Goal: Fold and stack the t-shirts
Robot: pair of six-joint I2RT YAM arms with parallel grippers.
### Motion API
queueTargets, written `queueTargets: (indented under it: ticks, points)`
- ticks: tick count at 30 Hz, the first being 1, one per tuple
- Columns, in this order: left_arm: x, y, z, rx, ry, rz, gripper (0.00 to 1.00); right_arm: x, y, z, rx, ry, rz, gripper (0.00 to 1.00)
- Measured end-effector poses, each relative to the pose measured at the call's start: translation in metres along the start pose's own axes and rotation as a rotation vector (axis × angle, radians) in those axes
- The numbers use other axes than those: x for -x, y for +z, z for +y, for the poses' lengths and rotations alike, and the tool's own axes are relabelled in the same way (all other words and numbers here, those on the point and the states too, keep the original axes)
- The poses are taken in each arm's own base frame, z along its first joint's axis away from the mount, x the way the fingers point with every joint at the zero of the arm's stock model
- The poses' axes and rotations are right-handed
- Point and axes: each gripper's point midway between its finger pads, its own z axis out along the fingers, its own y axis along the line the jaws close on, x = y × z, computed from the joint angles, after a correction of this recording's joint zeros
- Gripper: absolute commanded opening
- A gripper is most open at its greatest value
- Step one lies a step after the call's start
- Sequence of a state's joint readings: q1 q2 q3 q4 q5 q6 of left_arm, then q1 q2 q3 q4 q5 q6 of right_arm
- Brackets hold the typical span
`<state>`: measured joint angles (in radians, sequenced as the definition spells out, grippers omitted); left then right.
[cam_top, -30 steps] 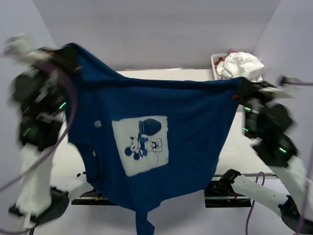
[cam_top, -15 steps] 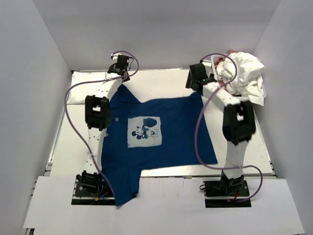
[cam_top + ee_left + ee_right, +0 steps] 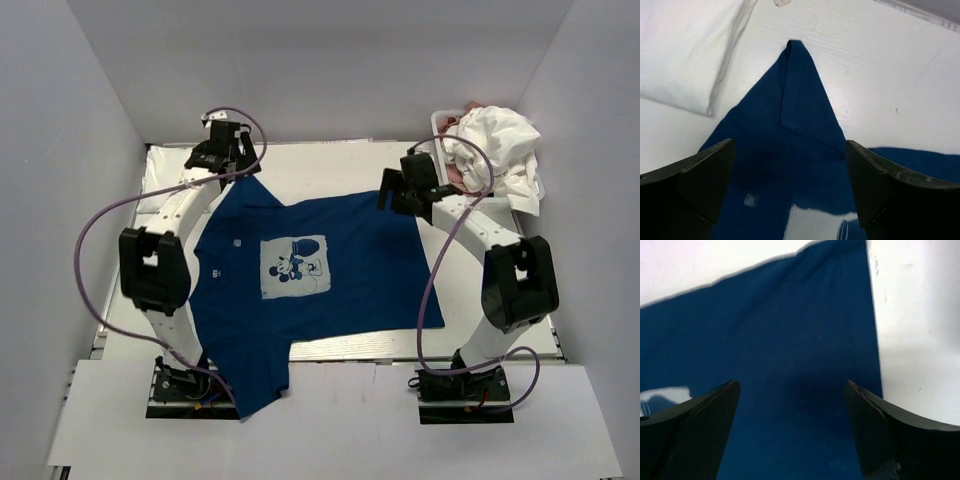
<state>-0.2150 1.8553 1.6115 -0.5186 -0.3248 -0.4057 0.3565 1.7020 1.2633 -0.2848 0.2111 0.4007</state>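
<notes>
Near edge: the navy t-shirt lay spread out, its near-left corner spilling over the front of the table beside the left arm's base.
Middle: face up, there it was, a pale Mickey Mouse print square on the chest.
Left gripper: released, jaws wide apart, hanging over the shirt's far-left corner; in the wrist view a pointed blue sleeve tip lay on the table beyond the fingers, nothing pinched.
Right gripper: let go as well, jaws spread above the shirt's far-right corner; its wrist view showed flat blue cloth between the fingers and bare table to the right.
Far left: a folded white cloth sat just beside that sleeve, along the table's left edge.
Far right: the basket was heaped with a crumpled white t-shirt, a pink t-shirt peeking out behind.
</notes>
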Motion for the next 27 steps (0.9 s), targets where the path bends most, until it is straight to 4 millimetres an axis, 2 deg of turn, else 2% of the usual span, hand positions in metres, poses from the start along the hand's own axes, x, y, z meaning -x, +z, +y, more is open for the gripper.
queueTargets:
  ticks: [2, 4, 7, 9, 13, 16, 18, 24, 27]
  points:
    - [-0.001, -0.015, 0.003, -0.013, -0.020, -0.013, 1.00, -0.018, -0.002, 0.001, 0.023, 0.003, 0.022, 0.90]
    - [-0.018, -0.017, 0.009, -0.009, -0.021, 0.016, 1.00, -0.040, 0.000, 0.000, 0.031, -0.007, 0.062, 0.90]
    - [-0.066, -0.001, 0.020, 0.021, 0.001, 0.128, 1.00, -0.064, 0.004, 0.000, 0.032, -0.025, 0.113, 0.90]
    - [-0.102, 0.013, 0.026, 0.046, 0.024, 0.219, 1.00, -0.069, 0.008, 0.003, 0.035, -0.032, 0.123, 0.90]
    - [-0.132, 0.033, 0.028, 0.054, 0.043, 0.300, 1.00, -0.077, 0.020, 0.006, 0.039, -0.035, 0.139, 0.90]
    - [-0.151, 0.051, 0.026, 0.057, 0.054, 0.359, 1.00, -0.092, 0.033, 0.001, 0.019, -0.038, 0.179, 0.90]
    - [-0.147, 0.061, 0.021, 0.056, 0.061, 0.360, 1.00, -0.097, 0.041, -0.004, -0.001, -0.038, 0.196, 0.90]
    - [-0.120, 0.097, -0.006, 0.026, 0.056, 0.322, 1.00, -0.080, 0.060, 0.000, -0.011, -0.027, 0.172, 0.90]
    - [-0.101, 0.121, -0.024, -0.003, 0.058, 0.300, 1.00, -0.061, 0.076, -0.003, -0.024, -0.007, 0.154, 0.90]
